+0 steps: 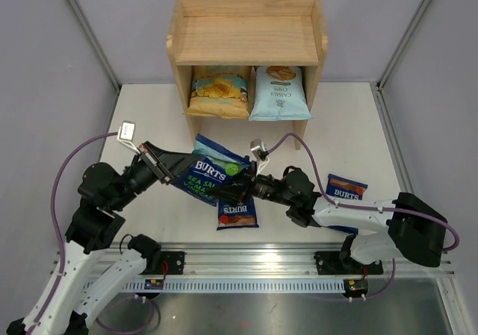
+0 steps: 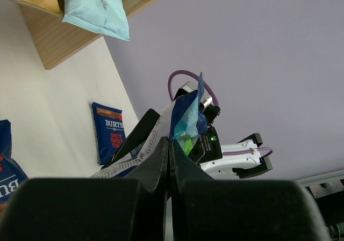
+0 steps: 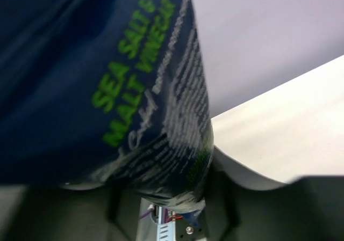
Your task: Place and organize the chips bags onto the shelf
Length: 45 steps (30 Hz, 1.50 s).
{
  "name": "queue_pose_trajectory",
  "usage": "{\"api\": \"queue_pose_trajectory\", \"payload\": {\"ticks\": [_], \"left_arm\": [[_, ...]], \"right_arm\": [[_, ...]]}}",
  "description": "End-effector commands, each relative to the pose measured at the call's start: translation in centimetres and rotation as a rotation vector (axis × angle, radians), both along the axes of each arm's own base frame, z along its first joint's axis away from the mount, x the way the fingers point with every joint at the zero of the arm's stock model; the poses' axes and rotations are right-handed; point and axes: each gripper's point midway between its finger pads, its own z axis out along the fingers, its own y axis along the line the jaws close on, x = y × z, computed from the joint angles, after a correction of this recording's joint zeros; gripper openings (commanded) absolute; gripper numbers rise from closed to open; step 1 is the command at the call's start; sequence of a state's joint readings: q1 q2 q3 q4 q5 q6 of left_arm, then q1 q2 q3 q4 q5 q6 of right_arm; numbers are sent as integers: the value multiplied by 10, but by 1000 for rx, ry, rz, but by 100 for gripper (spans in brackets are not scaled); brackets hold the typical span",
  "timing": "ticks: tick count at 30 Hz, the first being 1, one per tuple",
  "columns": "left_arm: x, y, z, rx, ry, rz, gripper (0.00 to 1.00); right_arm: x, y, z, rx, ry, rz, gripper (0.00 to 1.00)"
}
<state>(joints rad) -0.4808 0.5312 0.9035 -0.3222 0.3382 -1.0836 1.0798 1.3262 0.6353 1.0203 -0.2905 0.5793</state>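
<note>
Top external: left pincer (image 1: 173, 172) clamped tight on the left edge of the sea salt Burts bag (image 1: 211, 172), which is held above the bench (image 1: 149, 119) in front of the shelf (image 1: 246, 10). Right pincer (image 1: 243, 189) is at the bag's right end with the bag between its fingers; can't tell if it grips. Second Burts bag (image 1: 237, 213) lies underneath, third Burts bag (image 1: 346, 189) well to the right.

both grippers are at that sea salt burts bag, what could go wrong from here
1. The left gripper pinches only a thin edge of the sea salt Burts bag. With the right gripper at its other end, a pull apart could slip or tear it.
2. A second Burts bag lies right below and could get knocked.
</note>
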Motion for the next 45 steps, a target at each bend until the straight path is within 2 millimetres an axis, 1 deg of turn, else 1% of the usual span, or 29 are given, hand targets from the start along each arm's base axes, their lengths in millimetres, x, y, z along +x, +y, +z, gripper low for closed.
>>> {"api": "queue_pose_trajectory", "payload": {"ticks": [1,2,4,5,6,7,8,9,11,12,14,18,19,20,21,22,23,24,25,26,28,29,31,34,38,39,42,43,45], "left_arm": [[-10,3,30,-44,-83,-11,0],[-9,2,28,-24,-95,-13,0],[-11,3,30,14,-113,-15,0],[-12,3,27,66,-141,-23,2],[-12,2,26,92,-158,-34,16],[-16,3,35,107,-199,-42,27],[-20,2,32,160,-243,-66,39],[-24,2,33,181,-276,-86,68],[-33,-1,34,229,-365,-144,84],[-40,-4,30,244,-381,-188,92],[-51,-9,20,270,-429,-269,97],[-65,-19,6,257,-457,-396,97],[-69,-21,5,246,-470,-426,97],[-77,-22,10,223,-511,-460,97],[-79,-25,5,215,-510,-486,97],[-85,-26,6,195,-525,-513,97],[-95,-26,12,172,-583,-546,97],[-97,-27,11,166,-590,-559,97],[-99,-27,11,162,-597,-567,97],[-101,-28,12,160,-605,-574,97],[-100,-29,10,161,-598,-577,95],[-99,-31,8,164,-585,-589,92],[-94,-35,1,173,-561,-596,91],[-91,-36,0,180,-561,-590,92],[-90,-35,-5,201,-556,-583,90],[-90,-35,-5,206,-558,-579,87],[-81,-35,-13,241,-524,-547,60],[-78,-35,-16,254,-511,-537,44],[-73,-35,-16,261,-505,-514,35]], "right_arm": [[-3,-2,39,113,-92,-15,44],[-3,-3,38,108,-83,-11,36],[-8,-6,41,99,-85,3,34],[-10,-6,35,68,-72,13,31],[-14,-11,41,69,-77,21,30],[-20,-13,41,57,-81,47,29],[-22,-14,33,12,-72,60,29],[-29,-20,41,13,-86,78,29],[-45,-24,38,-43,-90,158,28],[-53,-31,46,-43,-109,185,28],[-71,-40,49,-99,-121,266,28],[-84,-51,53,-193,-121,325,27],[-90,-53,46,-243,-95,360,27],[-91,-53,56,-244,-98,369,26],[-92,-53,57,-259,-91,376,27],[-92,-54,53,-287,-76,382,26],[-91,-53,59,-292,-78,377,26],[-88,-52,59,-305,-76,363,26],[-87,-53,50,-351,-52,357,26],[-84,-51,53,-358,-66,347,26],[-82,-51,48,-394,-57,343,26],[-81,-48,50,-399,-53,345,26],[-78,-46,48,-431,-50,340,25],[-69,-41,36,-488,-23,306,25],[-62,-40,32,-508,-4,272,25],[-63,-41,35,-500,-3,277,25],[-64,-40,40,-492,6,285,26],[-62,-40,43,-490,5,277,27],[-60,-40,43,-493,2,263,29]]}}
